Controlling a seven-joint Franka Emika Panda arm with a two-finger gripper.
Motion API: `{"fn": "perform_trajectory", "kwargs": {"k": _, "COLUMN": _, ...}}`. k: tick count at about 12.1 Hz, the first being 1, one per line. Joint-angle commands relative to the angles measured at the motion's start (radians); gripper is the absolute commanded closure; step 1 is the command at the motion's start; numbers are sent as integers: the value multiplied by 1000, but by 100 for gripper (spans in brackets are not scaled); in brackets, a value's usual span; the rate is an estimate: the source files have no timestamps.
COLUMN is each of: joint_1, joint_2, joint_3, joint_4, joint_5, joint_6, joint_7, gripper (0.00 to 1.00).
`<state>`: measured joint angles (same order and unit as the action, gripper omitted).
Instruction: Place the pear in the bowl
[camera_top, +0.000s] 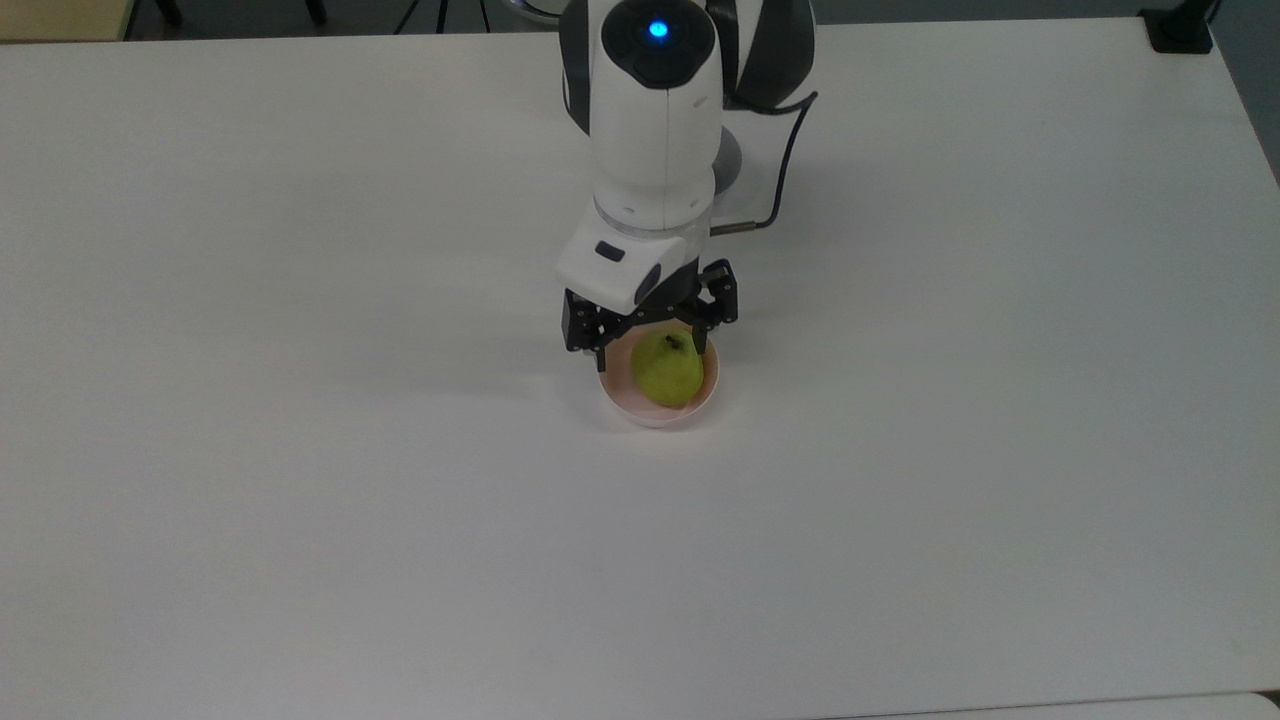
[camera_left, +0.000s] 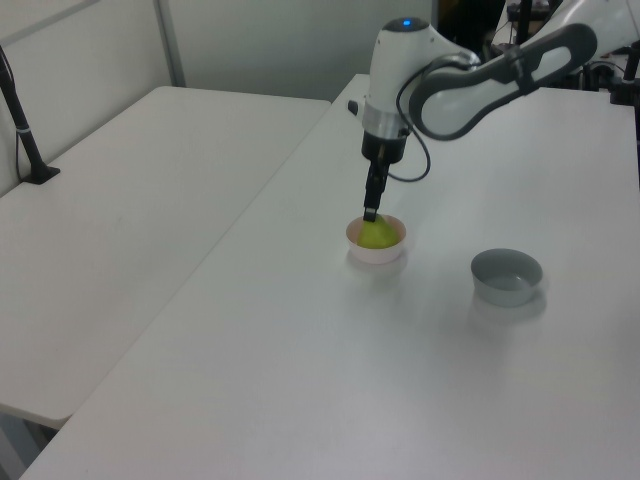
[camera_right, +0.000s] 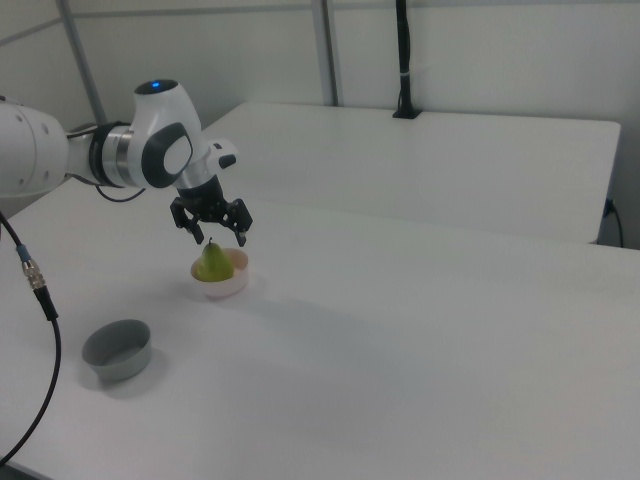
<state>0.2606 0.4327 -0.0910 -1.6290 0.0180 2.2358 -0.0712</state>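
Note:
The yellow-green pear (camera_top: 667, 370) (camera_left: 377, 234) (camera_right: 212, 264) rests inside the pale pink bowl (camera_top: 616, 393) (camera_left: 385, 250) (camera_right: 234, 284) with its dark stem up. My gripper (camera_top: 650, 342) (camera_left: 370, 212) (camera_right: 214, 232) hangs open just above the pear. Its black fingers (camera_top: 600, 345) are spread to either side of the stem and touch nothing. In the right view there is a small gap between the fingertips and the top of the fruit.
A grey bowl (camera_left: 507, 275) (camera_right: 117, 349) of similar size stands on the white table (camera_top: 300, 500), to the left view's right of the pink bowl. A black cable (camera_right: 40, 300) hangs at the right view's left edge. A second white table (camera_left: 130, 200) adjoins the first.

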Motion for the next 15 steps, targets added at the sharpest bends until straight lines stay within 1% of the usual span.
{"fn": "perform_trajectory", "kwargs": {"k": 1, "joint_1": -30, "joint_2": -138, "joint_3": -1, "joint_4": -14, "joint_5": -16, "joint_6": -169, "joint_7": 19, "gripper": 0}}
{"fn": "perform_trajectory", "kwargs": {"k": 4, "joint_1": -73, "joint_2": -256, "joint_3": -1, "joint_4": -14, "joint_5": -13, "joint_6": -322, "joint_7": 21, "gripper": 0}}
{"fn": "perform_trajectory", "kwargs": {"k": 6, "joint_1": -102, "joint_2": -316, "joint_3": 1, "joint_4": -14, "joint_5": -12, "joint_6": -410, "joint_7": 22, "gripper": 0}}
{"fn": "perform_trajectory", "kwargs": {"k": 9, "joint_1": -185, "joint_2": -411, "joint_3": 42, "joint_4": -14, "joint_5": -9, "joint_6": -565, "joint_7": 22, "gripper": 0}}
{"fn": "perform_trajectory", "kwargs": {"k": 11, "joint_1": -231, "joint_2": -454, "joint_3": 65, "joint_4": -21, "joint_5": -7, "joint_6": -620, "joint_7": 16, "gripper": 0}}
{"fn": "perform_trajectory", "kwargs": {"k": 12, "joint_1": -244, "joint_2": -469, "joint_3": 65, "joint_4": -28, "joint_5": -6, "joint_6": -622, "joint_7": 5, "gripper": 0}}
{"fn": "perform_trajectory", "kwargs": {"k": 15, "joint_1": -271, "joint_2": -462, "joint_3": 65, "joint_4": -26, "joint_5": -4, "joint_6": -602, "joint_7": -85, "gripper": 0}}
